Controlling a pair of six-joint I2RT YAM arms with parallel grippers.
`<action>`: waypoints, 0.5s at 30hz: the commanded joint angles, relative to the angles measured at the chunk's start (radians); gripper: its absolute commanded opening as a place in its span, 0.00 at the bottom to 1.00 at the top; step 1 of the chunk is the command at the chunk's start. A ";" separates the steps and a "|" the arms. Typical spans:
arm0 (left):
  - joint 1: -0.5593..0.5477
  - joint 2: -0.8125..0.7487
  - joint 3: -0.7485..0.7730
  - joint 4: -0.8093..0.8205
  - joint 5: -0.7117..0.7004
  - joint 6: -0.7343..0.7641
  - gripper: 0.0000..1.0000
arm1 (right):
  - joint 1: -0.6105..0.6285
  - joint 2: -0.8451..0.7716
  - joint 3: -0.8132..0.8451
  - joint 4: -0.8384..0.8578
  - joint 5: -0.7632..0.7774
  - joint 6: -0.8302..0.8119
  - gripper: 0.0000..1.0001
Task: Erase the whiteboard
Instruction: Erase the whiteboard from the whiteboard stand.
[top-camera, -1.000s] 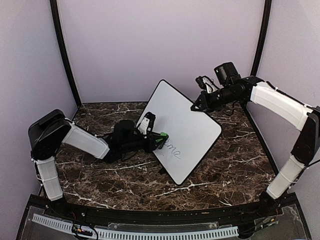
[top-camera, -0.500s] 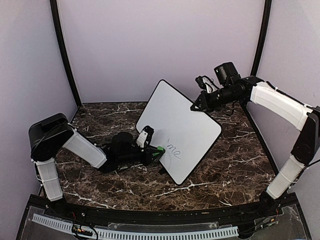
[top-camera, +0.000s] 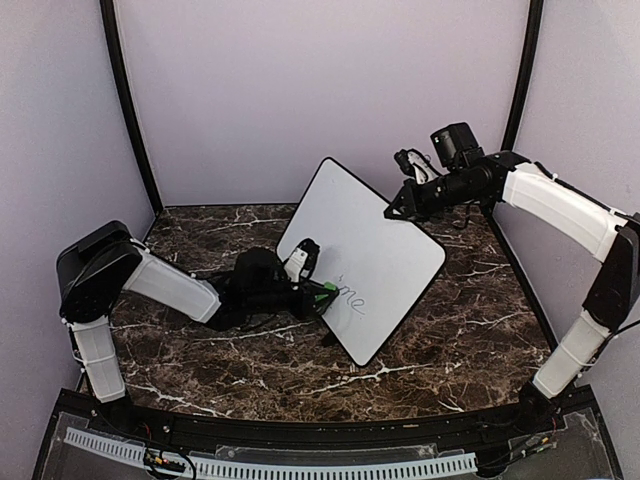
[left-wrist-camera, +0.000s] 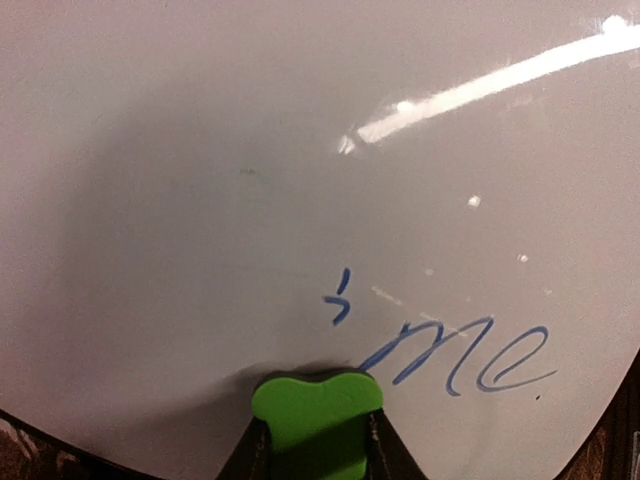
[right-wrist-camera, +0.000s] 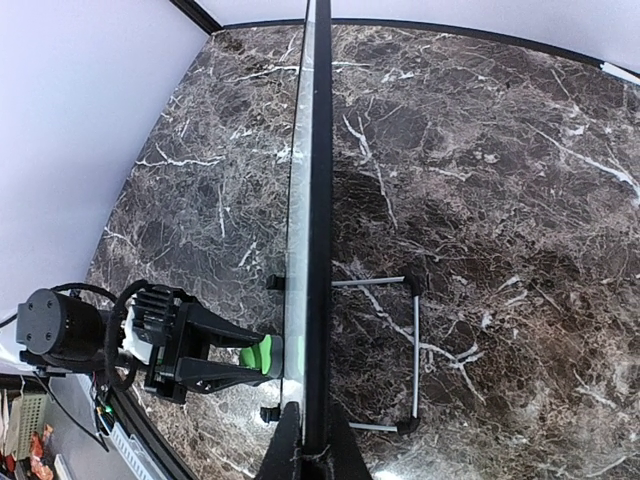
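At the middle of the table (top-camera: 470, 320), we are holding the whiteboard (top-camera: 385, 245) tilted: right gripper (top-camera: 393, 213) pinching its top edge, left gripper (top-camera: 316, 294) pinching a green eraser (left-wrist-camera: 316, 412) against the writing (left-wrist-camera: 460, 360). We are judging it light, stiff, slick; the frame (right-wrist-camera: 318, 200) is offering the surest hold.

The table (top-camera: 470, 330) is presenting a dark brown marble-pattern surface with irregular white veining, and it is extending back to the pale walls (top-camera: 300, 90) of the enclosure. The whiteboard (top-camera: 375, 250) is standing on this surface near the centre, leaning back at a tilt with one corner pointing toward the near edge. In the right wrist view, two small black feet (right-wrist-camera: 276, 283) are projecting from the front of the frame, and a thin wire stand (right-wrist-camera: 414, 350) is reaching out behind the board, its cross bar resting on the marble.
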 joint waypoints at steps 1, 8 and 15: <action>-0.017 0.038 0.145 -0.090 0.000 0.050 0.00 | 0.065 0.036 -0.027 -0.065 -0.111 -0.130 0.00; 0.008 0.046 0.182 -0.090 -0.016 0.040 0.00 | 0.065 0.039 -0.028 -0.065 -0.109 -0.132 0.00; 0.011 0.048 0.124 -0.068 0.023 0.025 0.00 | 0.065 0.041 -0.028 -0.065 -0.105 -0.134 0.00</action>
